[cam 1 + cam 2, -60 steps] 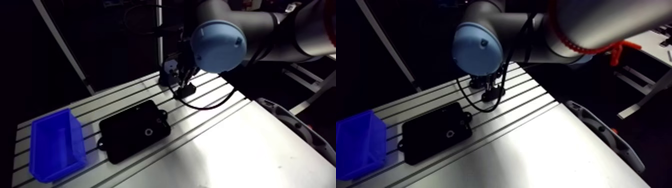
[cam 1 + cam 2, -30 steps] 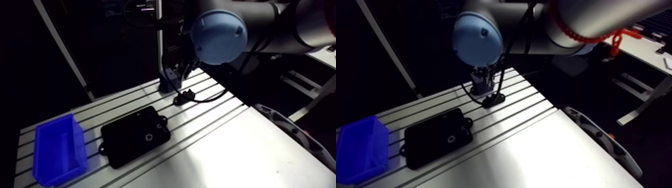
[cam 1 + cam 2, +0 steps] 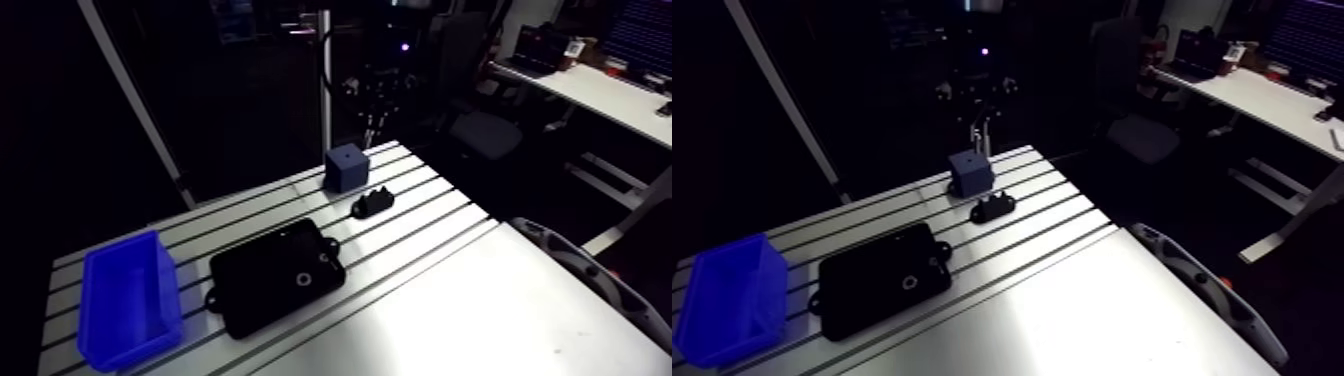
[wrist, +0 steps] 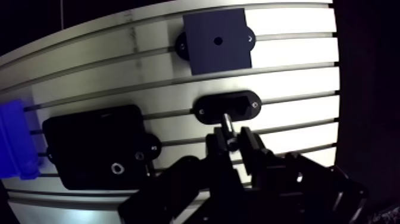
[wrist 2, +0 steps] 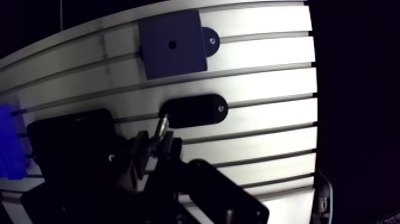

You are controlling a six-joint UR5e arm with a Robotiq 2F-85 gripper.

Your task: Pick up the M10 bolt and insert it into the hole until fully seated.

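In the wrist view my gripper (image 4: 235, 142) is shut on the M10 bolt (image 4: 227, 123), whose short metal shank sticks out past the fingertips. Below it on the slotted table lies a small black oval holder (image 4: 227, 107). Ahead of that stands a blue-grey cube block (image 4: 217, 40) with a small round hole (image 4: 218, 41) in the middle of its top face. The arm view shows the gripper (image 3: 977, 95) hanging high above the cube block (image 3: 970, 173), well off the table.
A flat black plate (image 3: 278, 277) with a round socket lies left of the holder (image 3: 372, 203). A blue bin (image 3: 130, 300) stands at the table's left end. The near half of the table (image 3: 470, 310) is smooth sheet metal.
Earlier the gripper was low at the black holder. It has since risen well above the table with the bolt. The arm's blue joint has left the view and the camera has shifted.
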